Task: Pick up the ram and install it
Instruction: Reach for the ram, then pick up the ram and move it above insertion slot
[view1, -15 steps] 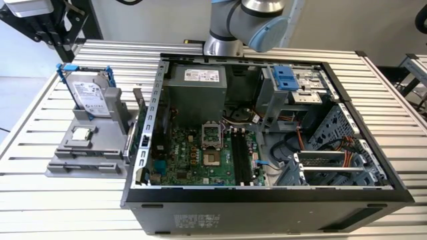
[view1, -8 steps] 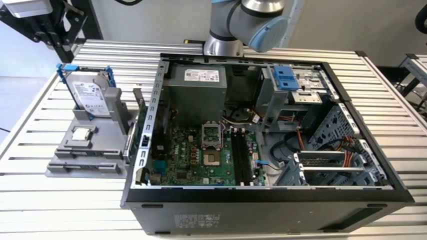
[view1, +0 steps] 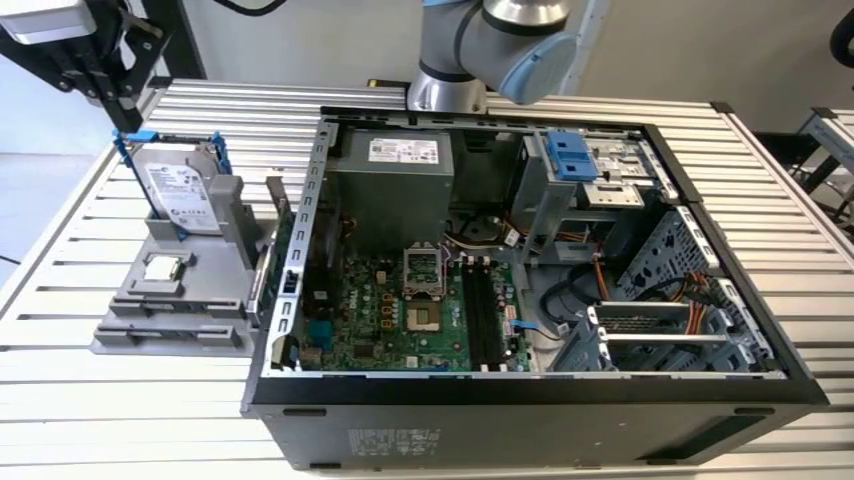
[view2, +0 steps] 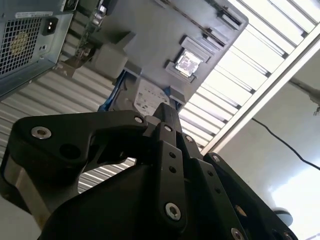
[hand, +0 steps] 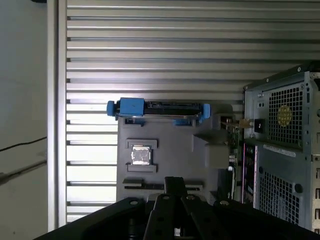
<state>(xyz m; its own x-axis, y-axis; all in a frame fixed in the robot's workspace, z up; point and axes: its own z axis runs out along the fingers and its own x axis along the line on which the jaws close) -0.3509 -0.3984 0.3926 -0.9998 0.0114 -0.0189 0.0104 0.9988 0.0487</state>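
Note:
The ram (view1: 259, 279) is a thin dark stick sitting lengthwise in the grey holder (view1: 160, 320), at the near end in front of the chip. In the first wrist view the ram (hand: 231, 156) shows as a narrow strip partly behind my fingers. My gripper (view1: 123, 112) hangs high above the holder's far end, well clear of the ram, its black fingers (hand: 173, 186) together with nothing between them. The motherboard's black slots (view1: 487, 320) lie bare inside the case.
A silver hard drive in a blue bracket (view1: 179, 192) stands upright on the holder, with a small square chip (view1: 163, 267) in front of it. The case walls rise around the motherboard (view1: 387, 320). The slatted metal table (view1: 80, 400) surrounds everything.

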